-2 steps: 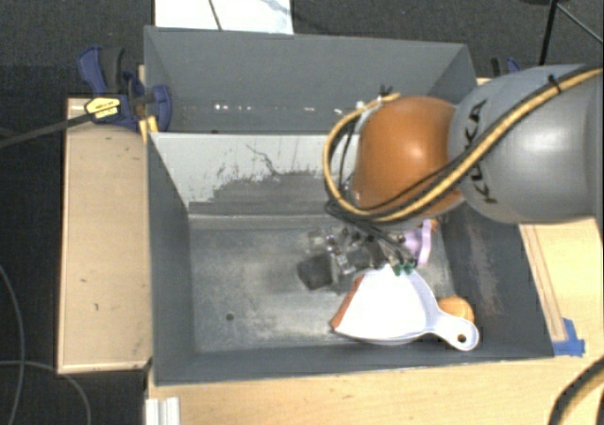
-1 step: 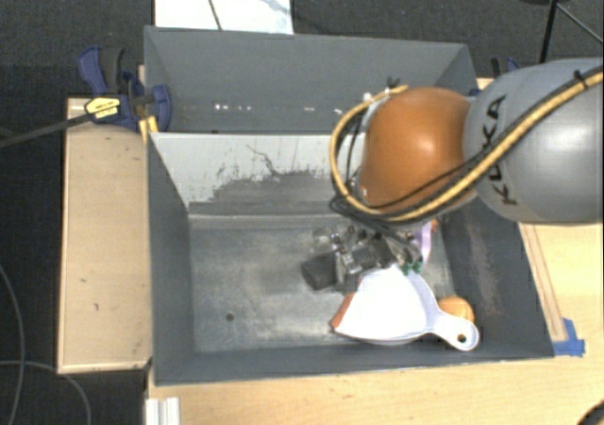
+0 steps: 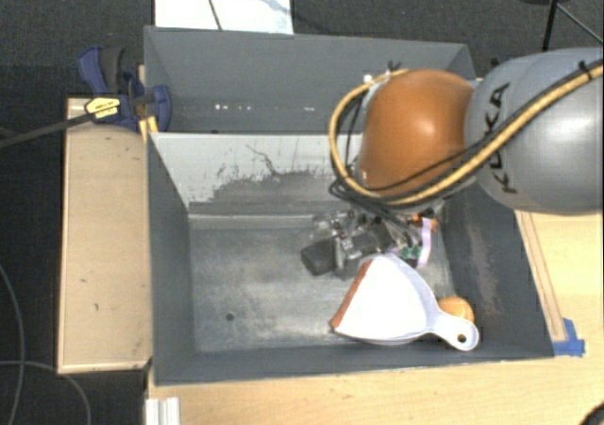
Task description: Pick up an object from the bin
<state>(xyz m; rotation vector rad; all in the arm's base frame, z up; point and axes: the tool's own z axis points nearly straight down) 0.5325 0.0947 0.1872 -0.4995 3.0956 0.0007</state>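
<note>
The pincer (image 3: 351, 242) is hovering low just beside the white dustpan (image 3: 392, 305), apparently lifting nothing yet, and I cannot tell whether it is spread

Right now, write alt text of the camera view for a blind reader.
A robot arm with an orange wrist cover reaches from the right into a grey metal bin, its pincer low beside a small dark block near the middle. In front of them lie a white dustpan with a holed handle and, at its right, a small orange thing.
</note>
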